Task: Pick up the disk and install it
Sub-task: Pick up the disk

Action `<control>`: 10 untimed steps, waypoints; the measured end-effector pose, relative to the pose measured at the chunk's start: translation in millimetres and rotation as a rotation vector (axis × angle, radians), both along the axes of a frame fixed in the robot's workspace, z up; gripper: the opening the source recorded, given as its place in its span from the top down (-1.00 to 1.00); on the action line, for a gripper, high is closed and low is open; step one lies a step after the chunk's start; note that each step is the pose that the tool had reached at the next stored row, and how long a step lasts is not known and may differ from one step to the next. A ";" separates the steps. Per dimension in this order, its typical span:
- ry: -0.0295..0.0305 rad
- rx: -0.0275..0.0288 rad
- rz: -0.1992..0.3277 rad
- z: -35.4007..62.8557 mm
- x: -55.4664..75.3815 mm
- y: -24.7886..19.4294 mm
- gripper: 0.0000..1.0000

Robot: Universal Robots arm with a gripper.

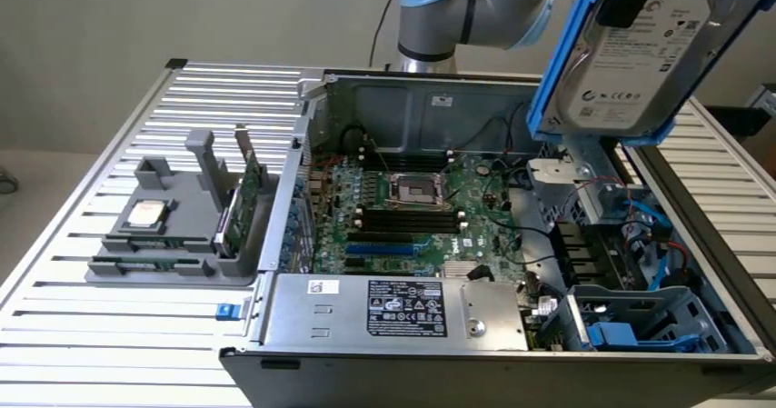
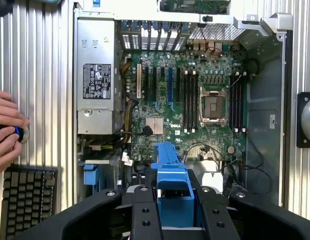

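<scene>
black gripper [image 2: 172,196] fingers [image 2: 145,205] are closed on the blue carrier of the disk [image 2: 171,172], one finger on each side of the plastic, so you have it held. in the exterior view the disk [image 1: 633,49] hangs high at that view's right with its white label facing the camera. it is tilted (close to upright, leaning a little), well above the open computer case [image 1: 419,94] and touching nothing below. just beside it you see the pale blue joint of the robot arm [image 1: 475,6].

below the disk in that view is the case's drive corner, with loose wires and a blue bay [image 1: 631,333] near the front edge. further in lies the green motherboard [image 1: 419,213] with its cpu socket [image 1: 416,190]. the grey power supply [image 1: 401,306], label up, sits along the near wall.

outside the case, to the exterior view's left, a grey holder [image 1: 164,244] rests on the slatted table [image 1: 85,335]. a small silver chip [image 1: 145,213] lies flat in it, and a green circuit card [image 1: 251,199] stands upright at its case-side edge. in the wrist view a person's hands [image 2: 7,131] are over the table beside the case, near a dark keyboard [image 2: 27,200].
</scene>
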State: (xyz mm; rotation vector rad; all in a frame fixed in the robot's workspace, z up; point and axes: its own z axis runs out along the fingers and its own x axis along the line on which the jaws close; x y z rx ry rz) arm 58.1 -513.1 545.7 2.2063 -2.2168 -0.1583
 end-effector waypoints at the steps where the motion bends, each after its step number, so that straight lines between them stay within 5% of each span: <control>1: 0.0003 -0.0009 0.000 0.0 2.7 -2.4 0.35; 10: 0.0021 -0.0083 0.000 0.0 25.4 -25.9 0.35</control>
